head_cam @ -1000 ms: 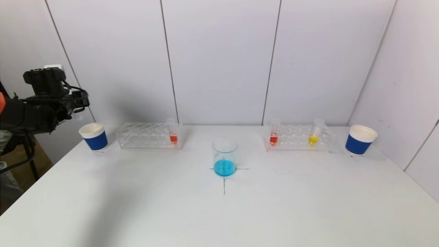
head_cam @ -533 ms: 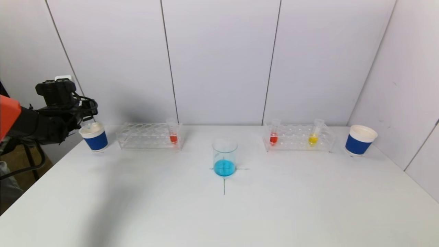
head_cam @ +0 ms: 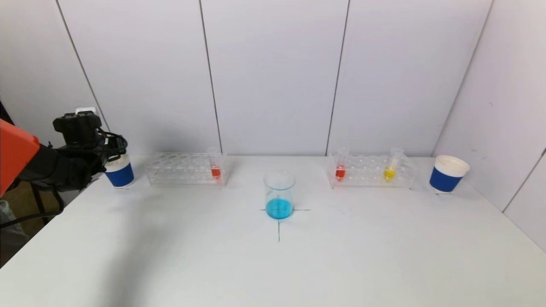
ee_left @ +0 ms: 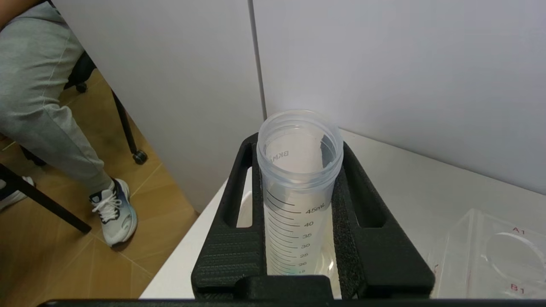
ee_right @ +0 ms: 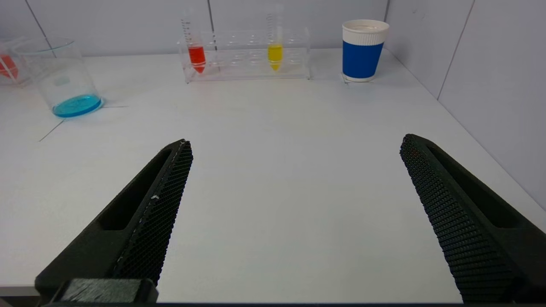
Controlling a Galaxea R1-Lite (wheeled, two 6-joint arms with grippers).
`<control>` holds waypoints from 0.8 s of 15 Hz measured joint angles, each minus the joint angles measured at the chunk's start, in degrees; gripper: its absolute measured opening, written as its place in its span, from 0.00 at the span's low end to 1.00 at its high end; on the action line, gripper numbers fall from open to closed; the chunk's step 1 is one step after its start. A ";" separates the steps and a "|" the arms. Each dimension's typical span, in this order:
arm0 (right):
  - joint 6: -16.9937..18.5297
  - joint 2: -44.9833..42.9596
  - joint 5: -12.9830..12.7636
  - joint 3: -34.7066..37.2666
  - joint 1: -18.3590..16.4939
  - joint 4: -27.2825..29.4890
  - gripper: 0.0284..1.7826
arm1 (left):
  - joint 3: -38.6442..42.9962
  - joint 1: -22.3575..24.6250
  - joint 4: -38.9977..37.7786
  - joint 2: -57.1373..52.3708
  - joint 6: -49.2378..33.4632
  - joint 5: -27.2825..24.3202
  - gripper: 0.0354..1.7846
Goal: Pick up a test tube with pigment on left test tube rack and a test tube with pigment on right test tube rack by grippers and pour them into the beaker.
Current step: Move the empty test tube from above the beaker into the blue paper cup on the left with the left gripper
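Black right gripper (ee_right: 294,213): nearest, low over front of white table (head_cam: 273,273), fingers wide apart, holding nothing. Beaker (head_cam: 279,195): table centre on cross mark, blue liquid at bottom. Left rack (head_cam: 185,169): behind, one red tube (head_cam: 215,163). Right rack (head_cam: 372,171): red tube (head_cam: 341,165) and yellow tube (head_cam: 391,165), upright. Left gripper (ee_left: 298,187): far left, clamped on empty clear tube (ee_left: 298,187), above left cup (head_cam: 119,170). Right cup (head_cam: 447,174): far right.

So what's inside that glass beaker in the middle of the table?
The beaker holds a shallow layer of bright blue liquid at the bottom; the rest looks empty. A black cross marked on the table shows beneath it.
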 joint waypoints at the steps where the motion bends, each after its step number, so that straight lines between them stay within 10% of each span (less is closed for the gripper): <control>1: 0.00 0.00 0.00 0.00 0.00 0.00 0.99 | 0.41 0.00 -0.02 0.13 0.01 -0.04 0.24; 12: 0.00 0.00 0.00 0.00 0.00 0.00 0.99 | 1.35 0.16 -2.71 1.52 0.15 -0.13 0.24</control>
